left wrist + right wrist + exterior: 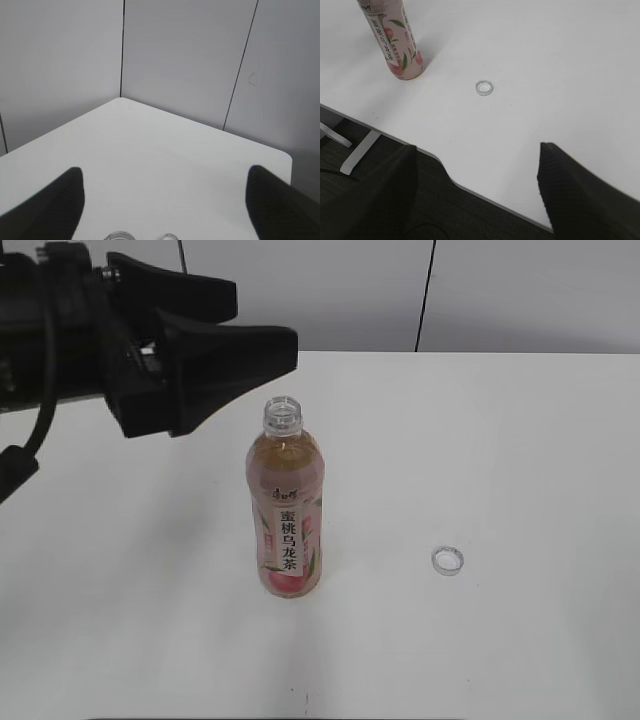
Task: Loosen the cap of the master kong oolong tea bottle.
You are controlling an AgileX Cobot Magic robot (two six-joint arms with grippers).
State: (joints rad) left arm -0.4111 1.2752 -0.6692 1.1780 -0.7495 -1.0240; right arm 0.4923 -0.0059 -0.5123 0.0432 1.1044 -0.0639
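White tabletop [520, 440] against pale grey wall panels with dark seams; nothing else on the surface but the task's items.

The master kong oolong tea bottle [287, 510] stood upright near the middle of the tabletop, long axis vertical, mouth pointing straight up, label facing the exterior camera. Its neck was bare: threads and open rim visible, no cap on it. The cap [447, 560] lay on the tabletop to the right of the bottle and about level with its base, well apart from it, open side up as far as could be judged. Judgement: cap already off, so loosening appears done or overshot.

Left gripper [255, 330] hung above and just to the left of the bottle's mouth, fingers [230, 350] spread wide, holding nothing and clear of the bottle. In the left wrist view the bottle's rim [120, 236] and the cap [170, 236] barely showed at the bottom edge, between the fingers [50, 210].

Right gripper [475, 200] not seen in the exterior view; its wrist view showed fingers [585, 195] wide apart and empty over the near table edge, bottle [390, 40] to the far left, cap [484, 87] ahead between the fingers' line.

Judgement: left arm is nearer the bottle, right arm is nearer the cap.
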